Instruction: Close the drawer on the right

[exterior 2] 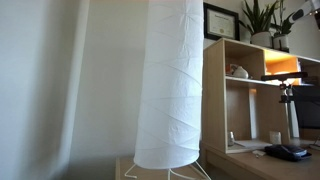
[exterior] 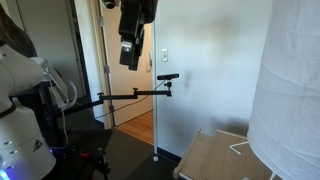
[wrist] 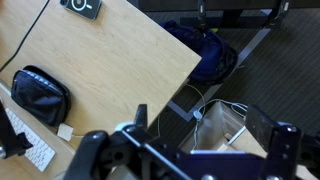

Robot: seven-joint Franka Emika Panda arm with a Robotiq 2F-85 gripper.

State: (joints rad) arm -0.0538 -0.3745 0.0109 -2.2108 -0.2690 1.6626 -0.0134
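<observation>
Your hand (exterior: 129,58) hangs high near the top of an exterior view, pointing down, with nothing in it. In the wrist view the hand (wrist: 190,152) fills the lower edge. Its two fingers (wrist: 92,150) stand far apart, so it is open.

The drawer (exterior: 222,160) sits low at the bottom right of that exterior view. It is a wide light-tan wooden box with a flat pale top and a darker front edge. It lies well apart from your hand, below it and off to the right. A thin white wire (exterior: 238,148) rests on its top at the far right. You cannot tell from these views how far out the drawer stands.

A tall white lamp shade (exterior: 290,85) rises just right of the drawer, and the same lamp shade (exterior 2: 175,80) fills the middle of an exterior view. A wooden shelf (exterior 2: 245,95) stands to its right.

Below your wrist lies a wooden tabletop (wrist: 110,70). A black pouch (wrist: 38,95) rests on its left part, with a white keyboard (wrist: 30,152) nearer you. A dark blue backpack (wrist: 205,50) sits on the floor past the tabletop's right edge.
</observation>
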